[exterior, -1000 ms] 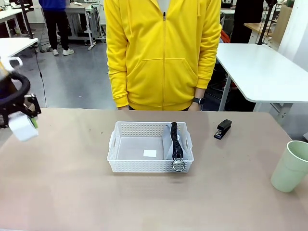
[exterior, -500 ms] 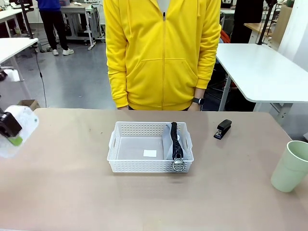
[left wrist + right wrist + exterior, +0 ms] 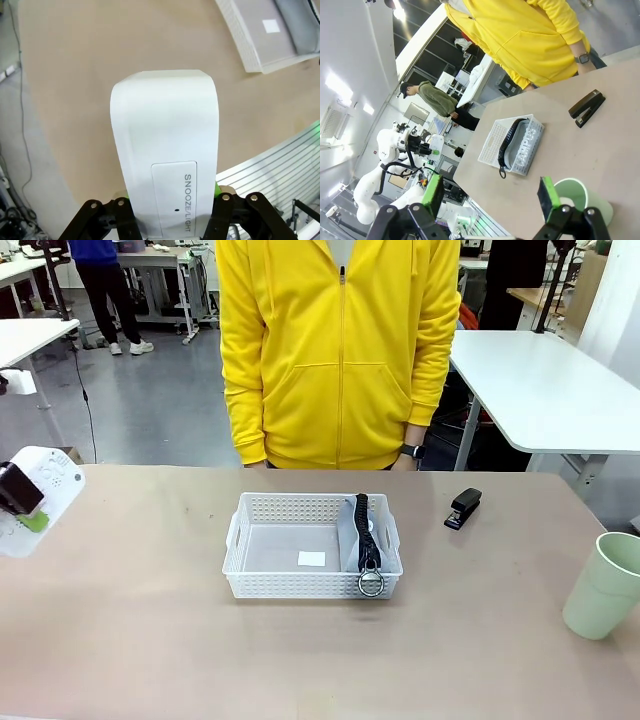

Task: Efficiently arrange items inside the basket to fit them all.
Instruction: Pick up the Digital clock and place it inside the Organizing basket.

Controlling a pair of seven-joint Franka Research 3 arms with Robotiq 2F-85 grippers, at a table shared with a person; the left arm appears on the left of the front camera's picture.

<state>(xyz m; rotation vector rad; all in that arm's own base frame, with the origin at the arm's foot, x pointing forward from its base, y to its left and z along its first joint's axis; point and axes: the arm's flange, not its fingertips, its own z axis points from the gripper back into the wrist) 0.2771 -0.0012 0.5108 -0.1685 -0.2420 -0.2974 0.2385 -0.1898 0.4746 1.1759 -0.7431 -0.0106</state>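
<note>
While your left gripper (image 3: 170, 194) clamps the white box (image 3: 165, 125) lengthwise along its fingers, the basket (image 3: 312, 585) lies well off to its right, bare floor nearest, pouch (image 3: 358, 530) on edge against the right wall; your right gripper (image 3: 490, 196) gapes empty by the cup (image 3: 577, 200).

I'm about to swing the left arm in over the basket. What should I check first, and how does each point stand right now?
1. Hold: left gripper shut on the white box, ok.
2. Room in the basket: pouch stands on edge along its right wall, rest of the floor open, ok.
3. Box fits flat beside the pouch: cannot tell.
4. Person's hand away from the basket: at the far edge of the table, ok.
5. Other arm out of the way: right gripper open, above the cup, ok.
6. Stapler and cup packed: both on the table right of the basket, not ok.
</note>
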